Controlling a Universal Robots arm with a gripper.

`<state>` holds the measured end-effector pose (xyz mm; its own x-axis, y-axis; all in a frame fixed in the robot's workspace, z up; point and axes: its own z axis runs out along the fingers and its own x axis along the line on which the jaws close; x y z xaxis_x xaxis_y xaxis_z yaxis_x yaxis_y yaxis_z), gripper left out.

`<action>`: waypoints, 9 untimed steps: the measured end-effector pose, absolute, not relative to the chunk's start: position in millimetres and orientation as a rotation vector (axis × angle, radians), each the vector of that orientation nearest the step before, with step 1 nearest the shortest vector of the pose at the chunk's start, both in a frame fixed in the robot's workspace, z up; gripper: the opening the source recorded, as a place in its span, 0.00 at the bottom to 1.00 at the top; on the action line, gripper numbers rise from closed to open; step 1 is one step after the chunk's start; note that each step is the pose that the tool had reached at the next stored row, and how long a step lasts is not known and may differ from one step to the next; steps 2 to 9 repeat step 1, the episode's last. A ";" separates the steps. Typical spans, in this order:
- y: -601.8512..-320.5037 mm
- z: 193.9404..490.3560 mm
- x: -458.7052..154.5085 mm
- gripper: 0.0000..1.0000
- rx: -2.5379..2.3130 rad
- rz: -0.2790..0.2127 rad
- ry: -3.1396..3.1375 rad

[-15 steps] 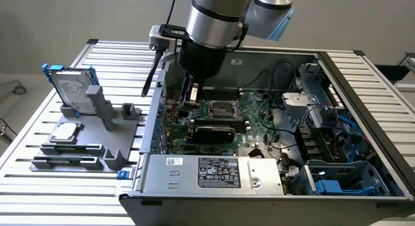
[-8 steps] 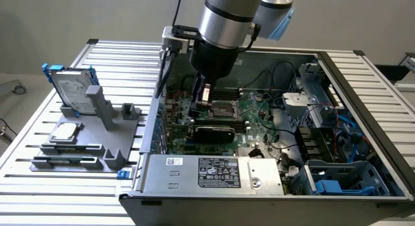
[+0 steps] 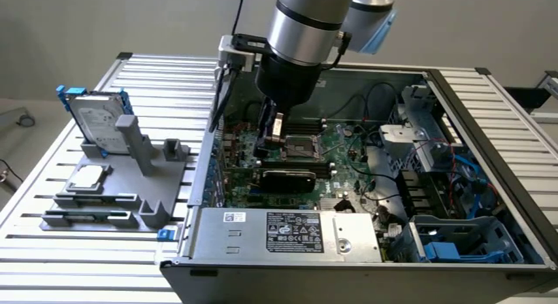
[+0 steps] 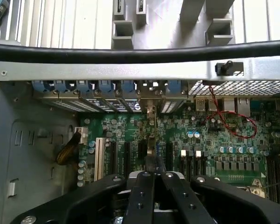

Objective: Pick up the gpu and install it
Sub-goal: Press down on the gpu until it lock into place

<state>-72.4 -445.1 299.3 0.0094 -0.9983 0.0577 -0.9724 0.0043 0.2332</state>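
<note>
Our gripper [image 3: 277, 139] hangs inside the open case [image 3: 488, 121], low over the green board [image 3: 344, 163]. It is on the left half of the board, not far from the case's left wall. Its jaws are closed, but they do not pinch the gpu [image 4: 152, 140].

In the wrist view the two black fingers [image 4: 142, 191] meet over the card's thin top edge. From there the card runs straight away from the fingertips [image 4: 153, 173] towards the slotted wall of the case. The card's metal end bracket [image 4: 151, 112] stands against the row of blue slot clips [image 4: 107, 87] on that wall. The card is upright and edge-on, in line with the long black slots [image 4: 126, 156] on the board. We cannot tell whether it is seated in one or just resting on it.

In the exterior view the gpu's rounded black cover [image 3: 288, 180] shows directly under the fingers, just on the near side of them. It lies between the bare socket [image 3: 301, 147] and the power supply [image 3: 288, 231] at the near wall.

Well to the left, outside the case, a grey stand [image 3: 114, 199] sits on the slatted table [image 3: 52, 252]. It holds a silver drive [image 3: 96, 121] with blue rails on edge and a square silver chip [image 3: 87, 178] lying flat.
</note>
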 end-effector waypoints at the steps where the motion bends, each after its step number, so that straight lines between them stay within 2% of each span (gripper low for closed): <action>1: -445.1 299.4 -72.4 0.11 2.073 -0.184 -2.068; 9: -445.1 299.4 -72.4 0.11 2.073 -0.184 -2.068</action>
